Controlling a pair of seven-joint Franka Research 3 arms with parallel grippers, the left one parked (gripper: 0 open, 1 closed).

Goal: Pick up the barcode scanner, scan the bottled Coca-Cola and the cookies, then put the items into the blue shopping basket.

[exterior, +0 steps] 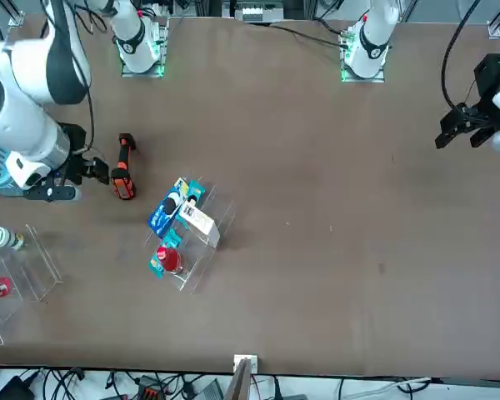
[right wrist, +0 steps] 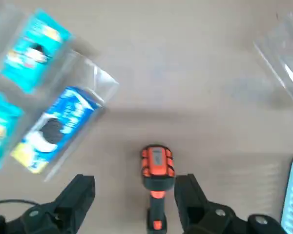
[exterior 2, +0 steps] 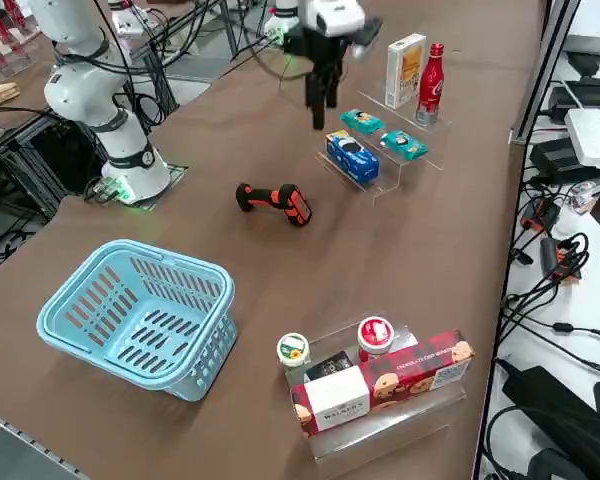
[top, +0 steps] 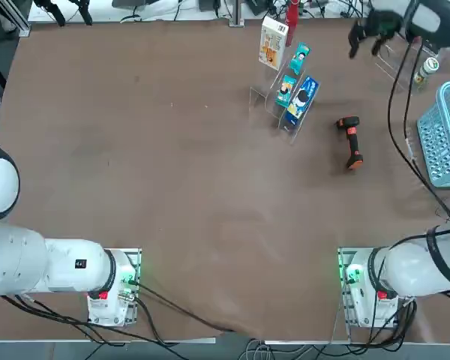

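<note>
Brown tabletop, nothing done yet as far as the views show. Barcode scanner (top: 350,141) lies flat at right-centre of the top view, untouched. Right gripper (top: 369,36) hangs in the air at upper right of that view, fingers wide apart and empty. Cookies (top: 272,42) and bottled Coca-Cola (top: 292,21) stand on the clear rack (top: 264,99) at top centre. Blue shopping basket (top: 444,136) sits empty at the right edge. Grasp, both scans and bagging all remain.

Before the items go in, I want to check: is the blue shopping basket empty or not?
Empty. The blue shopping basket shows only its bare slotted floor in the right side view, with nothing inside.
</note>
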